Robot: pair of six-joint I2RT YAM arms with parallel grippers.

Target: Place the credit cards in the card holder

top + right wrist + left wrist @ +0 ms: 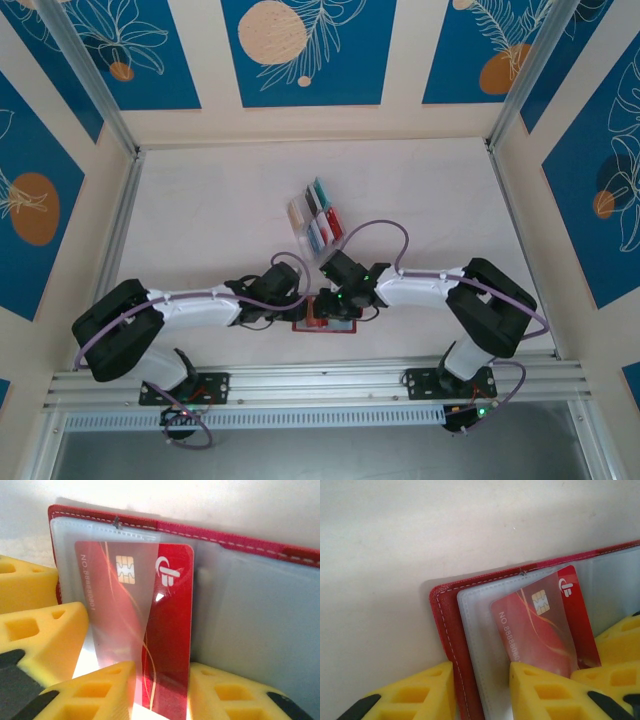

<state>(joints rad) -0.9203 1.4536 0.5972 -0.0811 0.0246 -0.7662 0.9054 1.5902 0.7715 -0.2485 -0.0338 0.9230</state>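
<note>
The right end effector (160,690) is closing around the red credit card (170,630), half inside a clear sleeve of the red card holder (445,625). The left end effector (482,690) straddles the holder's edge on the table (200,220). Next: push the card fully home.

A red card holder (325,318) lies open near the worktop's near edge, about midway along it, white stitching tracing its border and clear plastic sleeves (480,630) lining the inside. A red credit card (150,625) with a gold chip and white logo sits partly under one translucent sleeve, its logo side still outside. The remaining cards (316,214), apparently teal, black, red, beige and blue, stand grouped toward the worktop's centre.
</note>
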